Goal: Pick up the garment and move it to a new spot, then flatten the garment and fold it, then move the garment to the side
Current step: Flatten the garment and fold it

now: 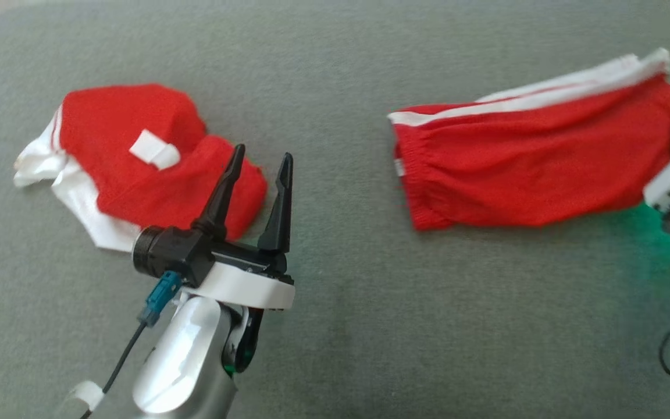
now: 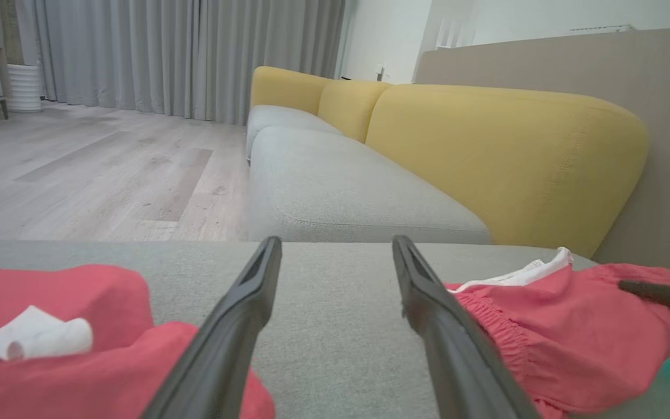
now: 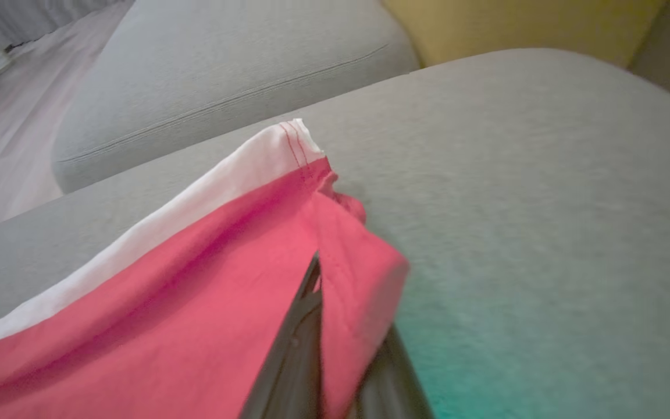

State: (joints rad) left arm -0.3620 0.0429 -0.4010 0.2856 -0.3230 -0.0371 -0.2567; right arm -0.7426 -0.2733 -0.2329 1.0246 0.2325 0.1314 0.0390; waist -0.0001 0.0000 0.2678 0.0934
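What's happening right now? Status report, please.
Left claw open, empty. Right claw shut on red shorts, leg end. Other red garment bunched by left claw, apart from shorts.

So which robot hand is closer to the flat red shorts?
Right. The right gripper is shut on the shorts; the left gripper hangs open by the crumpled garment, apart from them.
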